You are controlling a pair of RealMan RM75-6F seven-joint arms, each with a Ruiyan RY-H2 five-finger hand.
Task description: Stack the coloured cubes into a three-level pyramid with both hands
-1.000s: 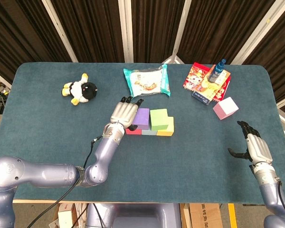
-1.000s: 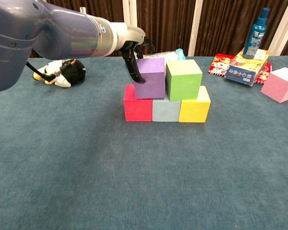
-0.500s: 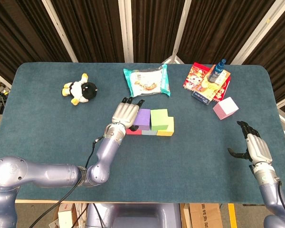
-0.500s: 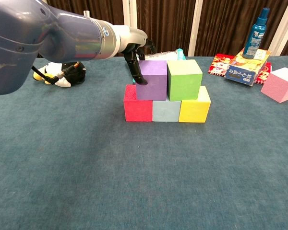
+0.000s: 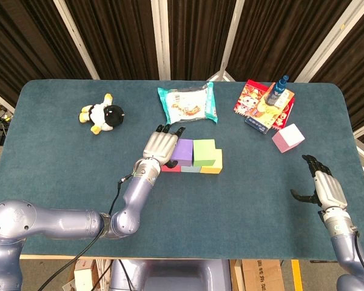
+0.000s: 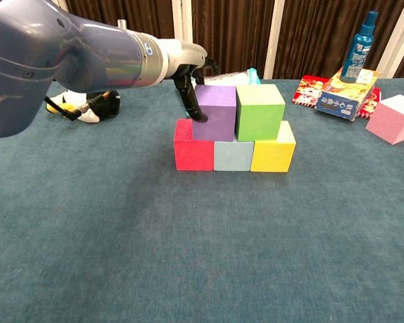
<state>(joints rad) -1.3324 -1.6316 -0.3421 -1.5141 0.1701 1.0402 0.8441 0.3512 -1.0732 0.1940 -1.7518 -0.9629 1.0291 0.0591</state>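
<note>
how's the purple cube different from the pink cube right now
The purple cube sits on the second level of the stack, beside the green cube; the pink cube lies alone on the table, far right. The left hand touches the purple cube; nothing touches the pink one. Both are plain cubes of similar size.

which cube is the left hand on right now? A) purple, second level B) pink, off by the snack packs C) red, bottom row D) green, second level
A: the left hand has its fingers against the left face of the purple cube, which sits on the second level beside the green cube, above the red cube; the pink cube lies apart, untouched.
</note>
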